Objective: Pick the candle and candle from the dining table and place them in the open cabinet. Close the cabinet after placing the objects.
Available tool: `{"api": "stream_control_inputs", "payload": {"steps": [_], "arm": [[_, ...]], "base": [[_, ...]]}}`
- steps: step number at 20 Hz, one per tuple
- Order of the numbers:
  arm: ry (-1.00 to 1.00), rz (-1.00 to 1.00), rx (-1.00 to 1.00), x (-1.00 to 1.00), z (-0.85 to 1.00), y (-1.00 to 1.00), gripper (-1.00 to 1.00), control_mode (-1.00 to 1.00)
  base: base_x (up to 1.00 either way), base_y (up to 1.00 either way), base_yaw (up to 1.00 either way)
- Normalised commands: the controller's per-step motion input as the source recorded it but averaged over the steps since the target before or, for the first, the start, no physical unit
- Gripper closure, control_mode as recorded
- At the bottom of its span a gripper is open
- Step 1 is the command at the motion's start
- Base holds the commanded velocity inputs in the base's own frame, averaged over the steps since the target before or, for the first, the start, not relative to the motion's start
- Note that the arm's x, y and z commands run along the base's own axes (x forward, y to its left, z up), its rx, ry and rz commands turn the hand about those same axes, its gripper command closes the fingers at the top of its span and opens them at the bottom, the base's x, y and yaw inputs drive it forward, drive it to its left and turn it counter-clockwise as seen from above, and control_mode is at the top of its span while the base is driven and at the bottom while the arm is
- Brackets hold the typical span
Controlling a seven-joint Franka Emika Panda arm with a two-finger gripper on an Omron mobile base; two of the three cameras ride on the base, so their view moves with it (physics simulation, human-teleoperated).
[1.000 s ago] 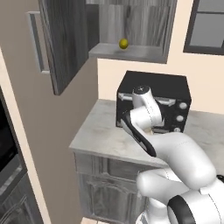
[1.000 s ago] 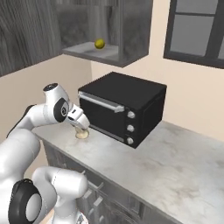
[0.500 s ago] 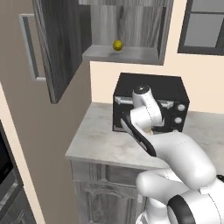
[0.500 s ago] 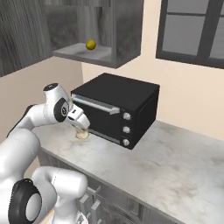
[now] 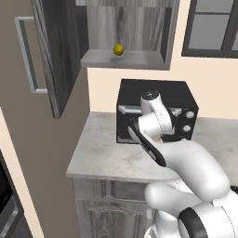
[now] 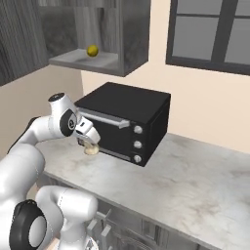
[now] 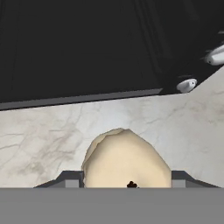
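Observation:
A squat cream candle (image 7: 124, 159) sits between my two fingers, and my gripper (image 7: 127, 181) is shut on it. From the right base view the candle (image 6: 91, 149) hangs under the gripper (image 6: 88, 142) just above a marble counter, close to the front of a black appliance. The dark grey cabinet (image 5: 125, 58) stands open above, its door (image 5: 56, 56) swung out to the left with a silver bar handle (image 5: 25, 56). The same cabinet (image 6: 132, 34) is at the upper left in the right base view. The dining table is out of view.
A small yellow ball (image 5: 118, 49) (image 6: 92, 50) lies on the cabinet shelf. The black boxy appliance (image 5: 158, 100) (image 6: 127, 117) stands on the marble counter (image 5: 102, 148) (image 6: 195, 171). A dark-framed window (image 6: 210, 34) is on the wall to the right.
The whole picture has shifted in both base views, so the base has driven; cabinet and appliance sit further left in frame. The arm keeps the same pose with the candle in its grip.

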Motion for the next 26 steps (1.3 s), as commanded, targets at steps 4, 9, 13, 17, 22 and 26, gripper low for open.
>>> {"api": "stream_control_inputs", "payload": {"steps": [4,9,13,17,22,26], "arm": [[0.00,0.00,0.00,0.00,0.00,0.00,1.00,1.00],[0.00,0.00,0.00,0.00,0.00,0.00,1.00,1.00],[0.00,0.00,0.00,0.00,0.00,0.00,1.00,1.00],[-0.16,0.00,-0.03,-0.03,0.35,0.05,1.00,-1.00],[-0.10,0.00,-0.04,0.00,0.49,0.03,1.00,-1.00],[-0.04,-0.02,-0.04,0.00,0.55,0.01,1.00,-1.00]], "base": [[0.75,0.17,-0.17],[0.25,0.10,-0.07],[-0.03,0.01,0.00],[0.00,0.00,0.00],[0.00,0.00,0.00],[0.00,0.00,0.00]]}}
